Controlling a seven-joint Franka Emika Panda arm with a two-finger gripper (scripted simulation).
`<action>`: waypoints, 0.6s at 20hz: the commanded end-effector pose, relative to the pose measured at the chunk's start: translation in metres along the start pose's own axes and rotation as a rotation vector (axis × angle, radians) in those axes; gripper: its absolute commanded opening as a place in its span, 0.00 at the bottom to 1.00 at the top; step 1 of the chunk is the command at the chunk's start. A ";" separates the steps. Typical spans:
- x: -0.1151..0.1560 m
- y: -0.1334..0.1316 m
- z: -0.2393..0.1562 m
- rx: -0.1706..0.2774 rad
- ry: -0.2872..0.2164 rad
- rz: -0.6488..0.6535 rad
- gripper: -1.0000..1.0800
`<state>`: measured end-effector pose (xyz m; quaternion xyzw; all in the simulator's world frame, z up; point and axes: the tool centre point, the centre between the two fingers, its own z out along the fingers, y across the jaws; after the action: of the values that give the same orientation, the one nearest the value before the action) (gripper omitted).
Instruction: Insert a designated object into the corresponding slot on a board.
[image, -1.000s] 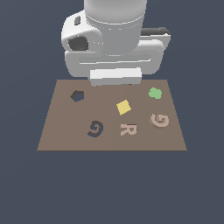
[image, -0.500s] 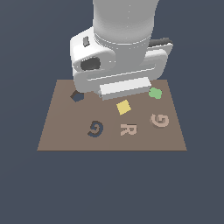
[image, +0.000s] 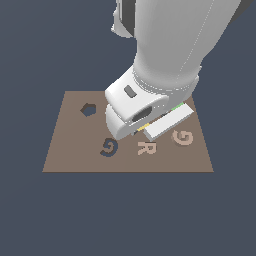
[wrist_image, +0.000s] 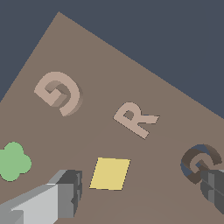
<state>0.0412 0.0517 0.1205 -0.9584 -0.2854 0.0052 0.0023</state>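
Exterior view, from its left to its right: board (image: 65, 155) with a hexagonal hole (image: 88, 109), the G-shaped slot (image: 109, 147), the R piece (image: 145, 148), then the G piece (image: 183, 137) lying flat near the board's edge on that view's right. The arm's wrist (image: 135, 112) hangs low over the middle of the board, tilted, hiding the yellow square there.

Wrist view: the jaws (wrist_image: 142, 190) stand released and empty, one finger (wrist_image: 65, 194) beside the yellow square (wrist_image: 110, 173), the other finger (wrist_image: 214, 188) over the slot (wrist_image: 199, 162). The G piece (wrist_image: 59, 92) lies well apart from them; a green clover shape (wrist_image: 14, 162) sits nearby.

Judged step: reaching for the G piece. To do it well, shift the jaws across past the R piece (wrist_image: 134, 119), centre them over the G, and align the fingers across a narrow stroke before descending.
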 end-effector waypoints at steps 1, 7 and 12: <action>0.015 -0.008 0.010 -0.001 0.001 -0.122 0.96; 0.045 -0.032 0.033 -0.004 0.003 -0.401 0.96; 0.060 -0.053 0.047 -0.006 0.005 -0.588 0.96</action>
<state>0.0618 0.1213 0.0771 -0.8498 -0.5272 0.0020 0.0016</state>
